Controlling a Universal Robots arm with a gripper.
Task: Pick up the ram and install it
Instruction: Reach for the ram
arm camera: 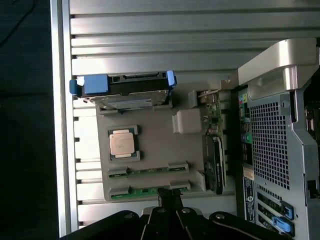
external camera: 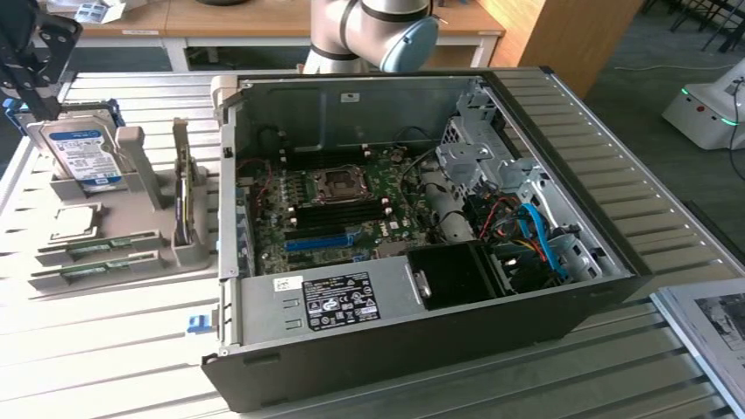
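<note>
Two ram sticks, thin and green, lie in slots of a grey parts holder (external camera: 140, 188) on the exterior view's left: one ram stick (external camera: 99, 246) (arm camera: 147, 171) and a second ram stick (external camera: 93, 271) (arm camera: 142, 192) beside it. My gripper (external camera: 33, 92) (arm camera: 170, 197) hangs well above this holder, near the hard drive, shut with nothing in it. In the wrist view its dark fingers sit together just over the end of the second stick. The open computer case (external camera: 420, 227) shows its motherboard (external camera: 331, 205) with dark memory slots.
The holder also carries a blue-labelled hard drive (external camera: 82, 157) (arm camera: 127, 92), a square silver processor (external camera: 72, 223) (arm camera: 122, 142) and an upright card (external camera: 183, 196) (arm camera: 214, 160). Everything stands on a slatted metal table (external camera: 105, 349). The arm's joint (external camera: 379, 35) rises behind the case.
</note>
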